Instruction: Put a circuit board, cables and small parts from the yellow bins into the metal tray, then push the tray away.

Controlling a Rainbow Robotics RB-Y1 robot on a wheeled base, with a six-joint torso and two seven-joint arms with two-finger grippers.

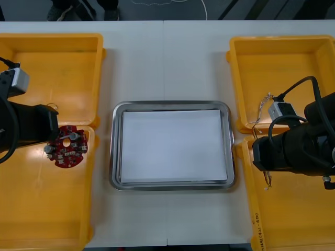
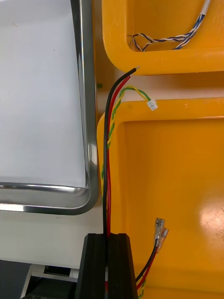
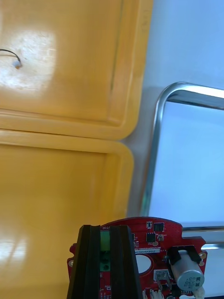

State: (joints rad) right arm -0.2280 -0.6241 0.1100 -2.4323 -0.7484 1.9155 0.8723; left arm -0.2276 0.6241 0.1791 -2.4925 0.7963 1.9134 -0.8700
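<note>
Looking down at the light table, you have the metal tray [image 1: 113,157] in the middle, white inside, with two yellow bins on each side.

Your left gripper [image 3: 105,230] is at the far right corner of the near left bin [image 1: 31,214]. Its black fingers [image 3: 86,261] are closed narrowly on the edge of the round red circuit board [image 1: 66,148]. The board sits over that corner, just left of the tray's left rim. It is lifted clear of the bin.

Your right gripper [image 2: 109,237] is over the left rim of the near right bin [image 2: 172,177], beside the tray's near right corner. Its jaws are pressed nearly together on the red and yellow cable [image 2: 108,140]. The cable runs from the fingers along that bin's rim to the gap before the far right bin [image 2: 154,18]. Its other ends hang inside the near right bin.

A twisted blue and white cable [image 2: 163,41] lies in the far right bin.
</note>
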